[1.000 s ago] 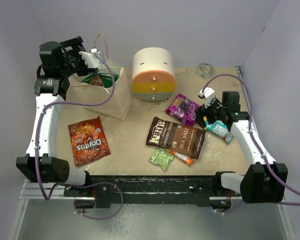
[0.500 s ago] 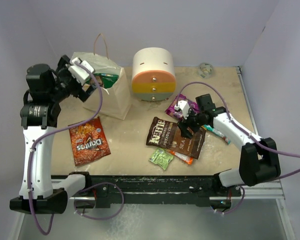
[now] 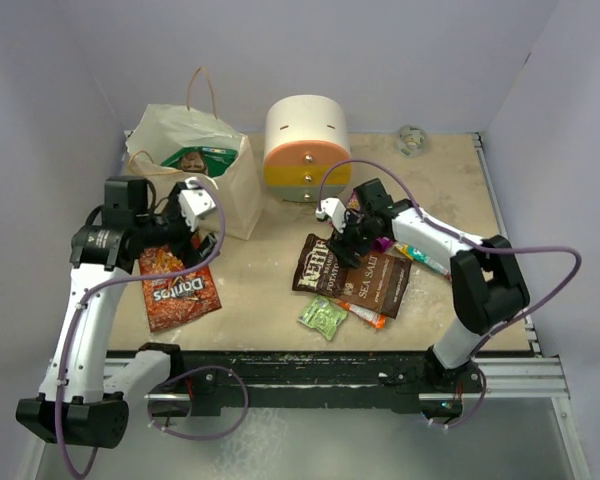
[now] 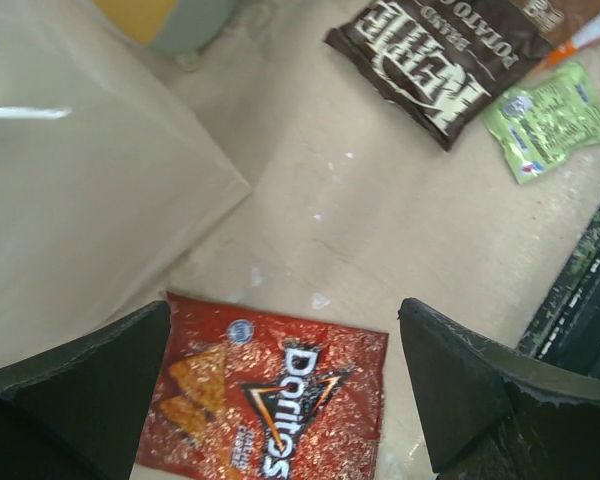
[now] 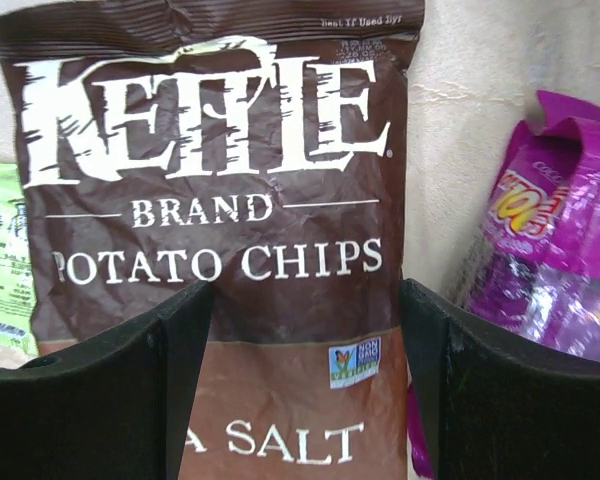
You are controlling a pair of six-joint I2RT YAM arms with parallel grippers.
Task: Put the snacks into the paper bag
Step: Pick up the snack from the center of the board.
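Note:
The cream paper bag (image 3: pixel 225 190) stands at the back left with a green packet (image 3: pixel 192 158) inside. A red Doritos packet (image 3: pixel 177 283) lies flat in front of it. My left gripper (image 3: pixel 183 232) hovers open well above the packet's top edge, the Doritos packet (image 4: pixel 270 400) showing between its fingers, gripper (image 4: pixel 285 320) empty. My right gripper (image 3: pixel 350 242) is open low over the brown Kettle chip bag (image 3: pixel 355 278), its jaws either side of the bag's (image 5: pixel 230 230) lower half, gripper (image 5: pixel 305 300). A purple packet (image 5: pixel 555 250) lies just behind it.
A round white container (image 3: pixel 307 148) with pastel drawers stands beside the paper bag. A lime-green packet (image 3: pixel 323 317), an orange packet (image 3: pixel 368 316) and a teal packet (image 3: pixel 432 263) lie round the brown bag. A small clear object (image 3: pixel 412 138) sits at the back right.
My left arm came away from the paper bag's mouth and swung down towards the Doritos, opening wider. My right arm moved left from the teal packet to over the brown bag.

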